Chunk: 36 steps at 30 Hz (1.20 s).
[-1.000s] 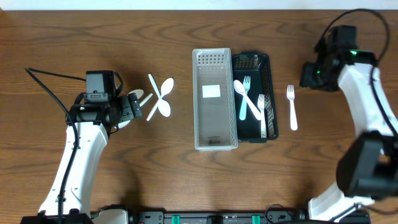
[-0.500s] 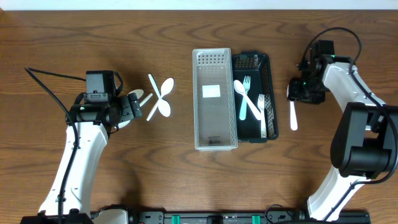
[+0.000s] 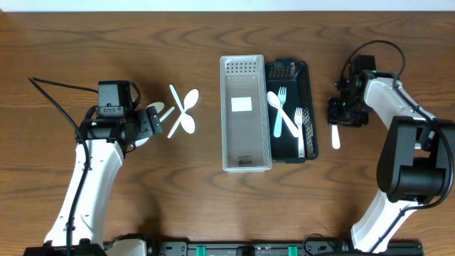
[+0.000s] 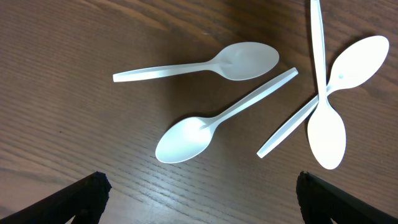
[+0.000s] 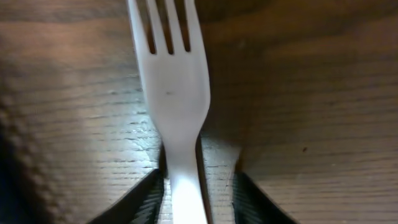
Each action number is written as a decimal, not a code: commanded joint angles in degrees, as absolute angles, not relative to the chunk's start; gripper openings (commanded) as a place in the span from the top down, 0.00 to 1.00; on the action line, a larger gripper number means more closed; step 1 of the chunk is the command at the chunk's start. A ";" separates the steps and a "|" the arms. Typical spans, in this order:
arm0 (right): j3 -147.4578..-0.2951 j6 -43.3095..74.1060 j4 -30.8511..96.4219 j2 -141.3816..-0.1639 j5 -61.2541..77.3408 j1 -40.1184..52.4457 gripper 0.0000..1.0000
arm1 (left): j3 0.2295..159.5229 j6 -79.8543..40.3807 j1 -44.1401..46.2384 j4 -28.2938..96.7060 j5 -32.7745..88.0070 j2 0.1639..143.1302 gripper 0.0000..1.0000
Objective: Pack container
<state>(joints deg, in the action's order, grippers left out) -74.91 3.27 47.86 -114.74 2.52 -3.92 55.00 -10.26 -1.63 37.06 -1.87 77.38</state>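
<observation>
A clear container (image 3: 223,121) stands mid-table with a black basket (image 3: 311,107) against its right side. The basket holds a teal fork, a white spoon and a white fork (image 3: 299,135). A white fork (image 3: 335,136) lies on the table right of the basket. My right gripper (image 3: 340,114) is down over it. In the right wrist view its fingers (image 5: 199,190) are open on either side of the fork's handle (image 5: 174,93). Several white spoons (image 3: 186,110) lie left of the container. My left gripper (image 3: 151,122) hovers beside them, open and empty (image 4: 199,202), with the spoons (image 4: 208,127) ahead of it.
Two of the spoons (image 4: 326,118) lie crossed over each other. The clear container has a white label (image 3: 242,104) on its floor. A black cable (image 3: 64,89) trails left of the left arm.
My right arm has swung in from the far right and come down over the loose fork, with its fingers now either side of the handle. The left arm has not moved.
</observation>
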 commanded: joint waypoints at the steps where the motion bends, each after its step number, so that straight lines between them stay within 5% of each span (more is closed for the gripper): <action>1: -74.43 3.14 47.31 -115.46 1.89 -3.38 0.71 | 56.12 -9.50 -1.87 37.08 -2.13 77.60 0.02; 5: -75.53 2.11 48.23 -114.54 1.78 -3.44 0.91 | 56.10 -9.50 -1.87 37.08 -2.13 77.60 0.02; 9: -79.81 0.71 52.01 -109.67 1.30 -3.73 0.99 | 56.10 -9.50 -1.87 37.08 -2.13 77.60 0.02; 20: -86.91 1.45 54.50 -91.15 11.62 0.21 0.99 | 56.10 -9.50 -1.87 37.08 -2.13 77.60 0.02; 32: -81.95 5.37 52.23 -99.46 10.24 13.52 0.98 | 56.10 -14.33 -1.85 39.68 2.52 77.60 0.02; 36: -81.97 5.52 51.13 -102.52 10.07 15.03 0.83 | 55.61 -15.77 -1.85 40.07 6.13 77.60 0.02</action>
<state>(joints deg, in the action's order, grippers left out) -82.00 4.25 51.72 -101.49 10.61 14.00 55.00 -13.54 -1.63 39.66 1.89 77.38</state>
